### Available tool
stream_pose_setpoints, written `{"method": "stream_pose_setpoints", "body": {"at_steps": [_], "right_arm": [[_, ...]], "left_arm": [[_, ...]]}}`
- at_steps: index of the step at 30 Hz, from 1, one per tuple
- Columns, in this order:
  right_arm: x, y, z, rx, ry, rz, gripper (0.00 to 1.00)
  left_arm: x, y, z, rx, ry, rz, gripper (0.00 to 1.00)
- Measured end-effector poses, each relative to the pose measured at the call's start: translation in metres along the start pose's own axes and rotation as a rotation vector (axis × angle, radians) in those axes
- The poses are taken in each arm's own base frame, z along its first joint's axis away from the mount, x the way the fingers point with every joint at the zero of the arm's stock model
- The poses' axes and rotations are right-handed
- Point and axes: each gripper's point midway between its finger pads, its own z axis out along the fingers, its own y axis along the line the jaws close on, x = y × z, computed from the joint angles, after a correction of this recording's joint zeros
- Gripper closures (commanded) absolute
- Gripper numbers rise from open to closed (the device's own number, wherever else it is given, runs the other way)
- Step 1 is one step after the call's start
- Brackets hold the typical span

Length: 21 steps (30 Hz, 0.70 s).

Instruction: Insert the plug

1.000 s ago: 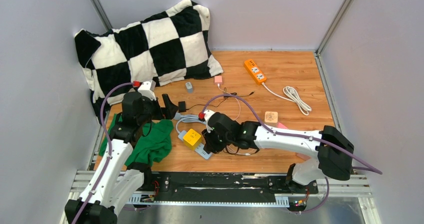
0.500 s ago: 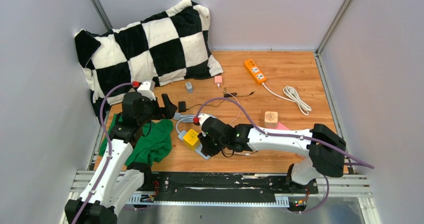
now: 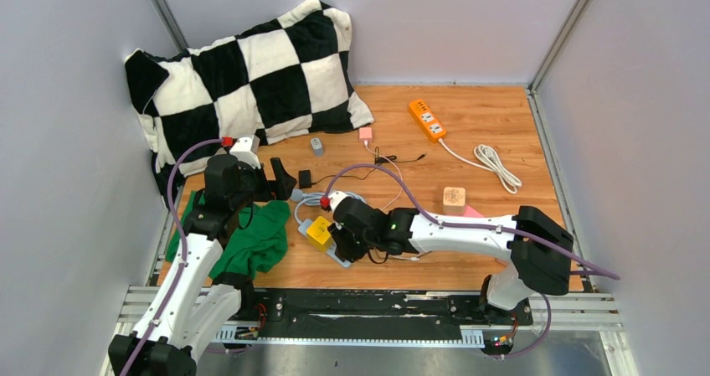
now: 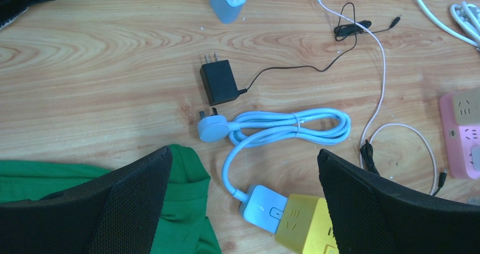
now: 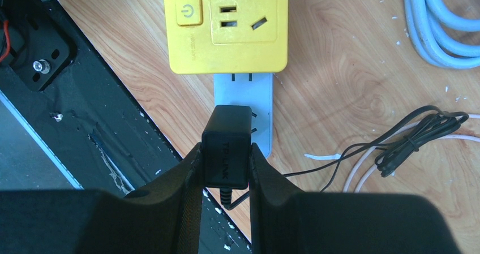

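The left claw (image 4: 243, 155) is hanging over the wooden table (image 4: 102, 56), its black fingers (image 4: 136, 203) standing wide apart and gripping nothing. In the gap below, a yellow socket cube (image 4: 305, 231) is touching a pale blue power strip (image 4: 261, 204), whose cable (image 4: 294, 127) is lying coiled and tied, ending in a blue plug (image 4: 212, 130). A black adapter (image 4: 219, 84) is lying just beyond that plug. A green cloth (image 4: 192, 209) is lying bunched at lower left. A pink power strip (image 4: 461, 132) is showing at the right edge.
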Motion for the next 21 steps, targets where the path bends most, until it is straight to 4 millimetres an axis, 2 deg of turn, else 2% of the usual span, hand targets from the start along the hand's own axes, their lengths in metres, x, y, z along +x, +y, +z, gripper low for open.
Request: {"method": "stream_pose_setpoints", "body": {"at_steps": [21], "right_arm": [[0.006,0.004,0.014,0.072,0.059,-0.08,1.0]], "left_arm": [[0.002,0.004,0.001,-0.02,0.009,0.0,0.0]]}}
